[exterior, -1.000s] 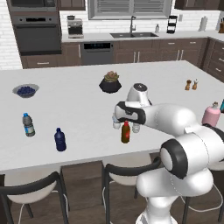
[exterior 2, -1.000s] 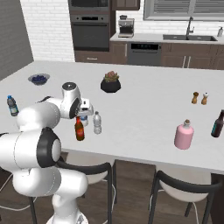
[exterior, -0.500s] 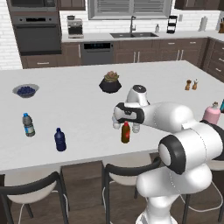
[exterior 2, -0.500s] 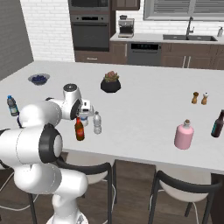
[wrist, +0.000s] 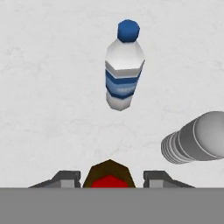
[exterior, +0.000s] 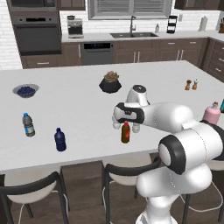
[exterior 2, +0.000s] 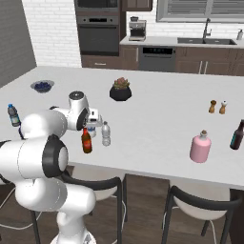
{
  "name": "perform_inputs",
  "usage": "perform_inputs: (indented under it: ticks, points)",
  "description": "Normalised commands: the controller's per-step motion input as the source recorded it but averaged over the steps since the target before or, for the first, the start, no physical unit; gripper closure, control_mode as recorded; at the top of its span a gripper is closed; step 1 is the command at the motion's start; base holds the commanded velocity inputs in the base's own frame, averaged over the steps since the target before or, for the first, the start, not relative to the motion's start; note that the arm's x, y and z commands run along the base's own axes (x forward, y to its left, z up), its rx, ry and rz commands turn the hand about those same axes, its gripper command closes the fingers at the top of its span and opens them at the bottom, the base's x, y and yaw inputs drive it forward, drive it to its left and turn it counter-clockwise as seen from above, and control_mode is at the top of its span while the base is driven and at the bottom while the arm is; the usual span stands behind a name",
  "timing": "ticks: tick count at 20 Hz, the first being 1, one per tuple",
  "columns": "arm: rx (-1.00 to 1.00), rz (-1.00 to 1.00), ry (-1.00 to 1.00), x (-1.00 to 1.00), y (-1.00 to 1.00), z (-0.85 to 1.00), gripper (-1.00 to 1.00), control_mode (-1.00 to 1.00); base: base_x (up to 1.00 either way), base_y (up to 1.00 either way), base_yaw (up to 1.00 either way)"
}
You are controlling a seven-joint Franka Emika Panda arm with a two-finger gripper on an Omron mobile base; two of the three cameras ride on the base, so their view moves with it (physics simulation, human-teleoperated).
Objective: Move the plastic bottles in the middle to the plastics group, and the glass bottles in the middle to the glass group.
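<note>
The slim red-brown glass bottle [exterior: 126, 133] [exterior 2: 86, 141] stands mid-counter, near the front edge. My gripper [exterior: 125, 121] [exterior 2: 88, 127] [wrist: 111, 177] hovers right over it, open, and the bottle's red cap [wrist: 108, 180] sits between the two fingertips [wrist: 65, 178]. Close beside it are the blue-label plastic bottle [wrist: 124, 65] [exterior: 116, 124], whose cap looks blue from above, and the plain greyish one [wrist: 197, 138] [exterior 2: 106, 134] [exterior: 136, 127]. At the left stand the navy bottle [exterior: 60, 140] and the blue-capped water bottle [exterior: 28, 124] [exterior 2: 13, 115]. Far right are the pink bottle [exterior 2: 200, 147] [exterior: 211, 113] and a dark bottle [exterior 2: 237, 135].
A dark bowl with a plant [exterior: 110, 83] [exterior 2: 121, 90] sits behind the middle bottles. A bowl of blueberries [exterior: 26, 90] is at the far left, and salt and pepper shakers [exterior 2: 218, 106] are at the back right. Stools [exterior: 127, 175] line the counter's near edge.
The hand has only crept a little and stays over the red-brown bottle. None of the bottles has moved.
</note>
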Motion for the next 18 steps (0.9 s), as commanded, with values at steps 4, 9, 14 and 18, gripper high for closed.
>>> perform_inputs:
  ticks: [4,9,14,18]
  points:
    - [0.0,0.0,0.0,-0.01,0.0,0.0,1.0,-1.0,0.0,0.0,0.0]
    - [0.0,0.0,0.0,-0.5,-0.02,0.15,1.0,-1.0,0.0,0.0,0.0]
    - [-0.01,0.0,-0.01,-0.89,-0.35,0.45,1.0,-1.0,0.0,0.0,0.0]
    - [0.0,-0.01,-0.02,-0.71,-0.73,0.36,1.0,-1.0,0.0,0.0,0.0]
